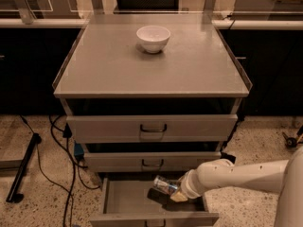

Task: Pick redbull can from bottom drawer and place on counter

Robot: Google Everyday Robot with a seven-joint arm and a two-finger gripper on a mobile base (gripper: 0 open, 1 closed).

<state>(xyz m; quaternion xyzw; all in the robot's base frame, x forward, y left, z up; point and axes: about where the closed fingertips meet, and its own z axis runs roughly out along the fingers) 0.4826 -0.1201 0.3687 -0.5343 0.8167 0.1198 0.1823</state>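
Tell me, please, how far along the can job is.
Done: the grey metal bottom drawer is open. In hand: the claw is at the slim blue-and-silver can inside it. Left: lifting the can onto the broad grey counter, where a white round bowl sits.

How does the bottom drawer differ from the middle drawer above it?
The bottom drawer is pulled out, its grey floor showing; the middle drawer shows only its front. Inside the bottom drawer the gripper grips the tilted redbull can; the middle drawer's contents are hidden. Both are grey with a dark handle.
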